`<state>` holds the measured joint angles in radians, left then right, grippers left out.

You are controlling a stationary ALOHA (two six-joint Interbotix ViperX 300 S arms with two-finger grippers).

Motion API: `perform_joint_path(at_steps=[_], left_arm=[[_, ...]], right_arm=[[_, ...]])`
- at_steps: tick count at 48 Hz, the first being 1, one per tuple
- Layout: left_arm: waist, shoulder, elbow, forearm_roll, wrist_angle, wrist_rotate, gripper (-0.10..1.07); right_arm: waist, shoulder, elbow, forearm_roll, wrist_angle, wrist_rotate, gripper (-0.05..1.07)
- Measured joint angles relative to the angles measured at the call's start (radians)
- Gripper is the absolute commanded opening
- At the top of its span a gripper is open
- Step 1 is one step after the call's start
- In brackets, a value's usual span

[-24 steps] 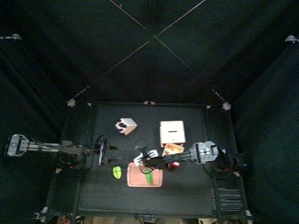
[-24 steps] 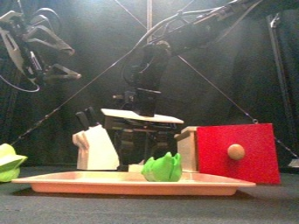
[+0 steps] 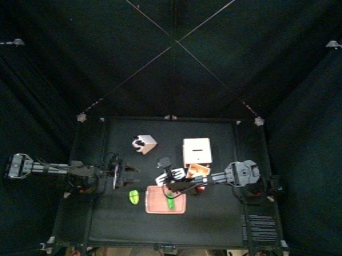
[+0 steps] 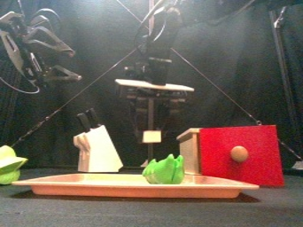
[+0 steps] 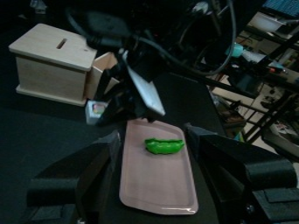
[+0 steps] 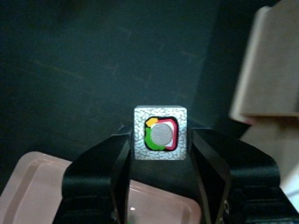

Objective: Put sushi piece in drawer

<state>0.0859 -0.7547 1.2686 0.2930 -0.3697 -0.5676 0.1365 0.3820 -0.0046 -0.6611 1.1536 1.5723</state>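
We see the small square sushi piece (image 6: 162, 134), white-rimmed with a pink and green filling, pinched between the right gripper (image 6: 162, 162) jaws, held above the table behind the long pink plastic tray (image 4: 130, 183). The tray holds a green leafy toy (image 4: 165, 169). The light-tan wooden drawer (image 4: 236, 154) with its red front stands beside the tray. Our left gripper (image 5: 146, 188) hangs spread wide near the tray's end.

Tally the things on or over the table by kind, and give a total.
Green pieces: 2, one on the tray, one beside the tray
Pink tray: 1
Sushi piece: 1, held in the right gripper
Drawer: 1
White block: 1
Total: 6
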Motion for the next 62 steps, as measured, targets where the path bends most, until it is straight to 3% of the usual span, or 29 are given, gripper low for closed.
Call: perform_joint_path(at_steps=[12, 21, 42, 62], left_arm=[[0.0, 0.0, 0.0, 0.0, 0.0, 0.0, 0.94], [0.002, 0.0, 0.0, 0.0, 0.002, 0.0, 0.94], [0.002, 0.0, 0.0, 0.0, 0.002, 0.0, 0.94], [0.003, 0.0, 0.002, 0.0, 0.002, 0.0, 0.94]], right_arm=[[0.092, -0.095, 0.037, -0.034, 0.279, 0.061, 0.6], [0.103, -0.137, 0.106, 0.015, 0.391, 0.097, 0.61], [0.095, -0.242, 0.311, 0.106, 0.354, 0.206, 0.88], [0.086, -0.252, 0.33, 0.107, 0.302, 0.206, 0.89]])
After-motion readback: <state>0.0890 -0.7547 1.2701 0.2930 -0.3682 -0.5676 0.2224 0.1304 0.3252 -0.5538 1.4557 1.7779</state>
